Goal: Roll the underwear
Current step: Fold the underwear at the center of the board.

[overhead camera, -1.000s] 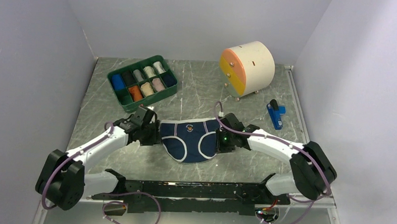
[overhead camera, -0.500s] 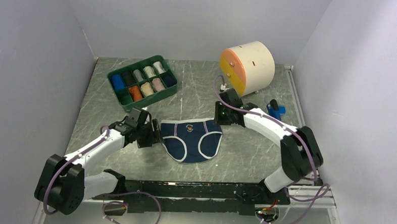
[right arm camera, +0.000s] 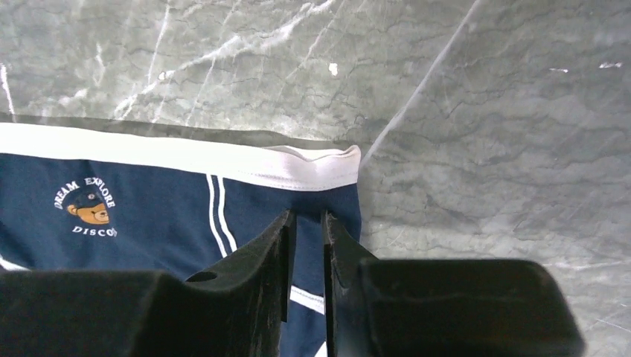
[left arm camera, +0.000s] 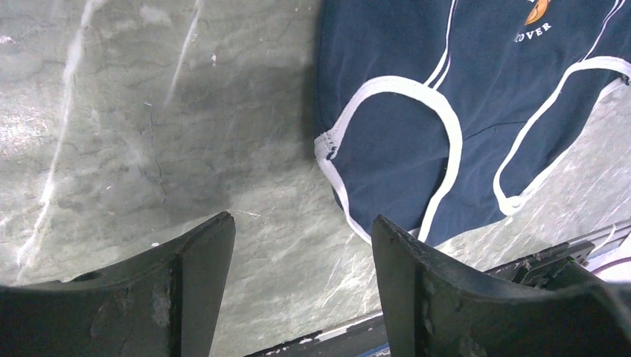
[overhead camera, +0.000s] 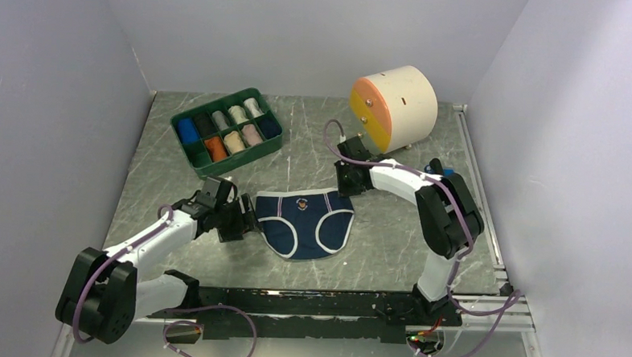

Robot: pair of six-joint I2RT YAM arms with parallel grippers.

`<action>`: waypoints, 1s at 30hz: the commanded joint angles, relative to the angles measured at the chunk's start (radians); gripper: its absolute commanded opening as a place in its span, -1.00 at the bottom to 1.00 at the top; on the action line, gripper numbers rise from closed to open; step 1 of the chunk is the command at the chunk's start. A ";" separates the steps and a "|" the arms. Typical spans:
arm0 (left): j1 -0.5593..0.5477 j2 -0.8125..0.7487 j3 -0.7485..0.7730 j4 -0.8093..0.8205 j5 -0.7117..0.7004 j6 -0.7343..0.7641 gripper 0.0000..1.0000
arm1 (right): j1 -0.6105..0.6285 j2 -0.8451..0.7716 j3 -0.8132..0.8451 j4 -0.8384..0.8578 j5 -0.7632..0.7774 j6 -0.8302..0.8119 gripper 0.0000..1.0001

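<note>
Grey-green marbled tabletop [overhead camera: 314,138] is the biggest thing here, walled in by plain pale panels. At the back right there's a cream drum-shaped mini drawer unit [overhead camera: 396,105] lying on its side, its round front orange and yellow. Back left is a dark green tray [overhead camera: 237,162] split into 2 rows of 5 compartments, with cloth rolls in it, including a blue one and an orange one [overhead camera: 215,148].

The navy underwear [overhead camera: 304,222] lies spread flat in the middle of the table between the 2 arms, white waistband [right arm camera: 186,156] on the far side and white trim round the leg holes.

The left gripper [left arm camera: 301,222] is spread wide open with nothing in it, low over bare table just beside the garment's left edge, not touching it. The right gripper [right arm camera: 306,216] is closed down to a thin slit with nothing pinched in it, and sits above the waistband's right corner.

Smallest bit: a little bear logo [right arm camera: 88,208] with tiny lettering round it, on the front below the waistband.
</note>
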 commanded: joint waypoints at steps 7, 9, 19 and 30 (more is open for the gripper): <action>0.010 -0.004 -0.002 0.035 0.036 -0.006 0.43 | -0.015 -0.053 0.041 0.052 -0.013 -0.017 -0.53; 0.010 -0.002 0.000 0.035 0.037 -0.005 0.44 | -0.015 -0.011 0.046 0.067 -0.019 -0.015 -0.55; 0.012 -0.036 -0.007 0.010 0.021 0.000 0.44 | -0.015 0.105 0.101 0.051 0.008 -0.047 -0.62; 0.014 -0.039 -0.012 0.038 0.022 -0.029 0.44 | -0.011 -0.050 0.126 0.025 -0.142 -0.032 -0.48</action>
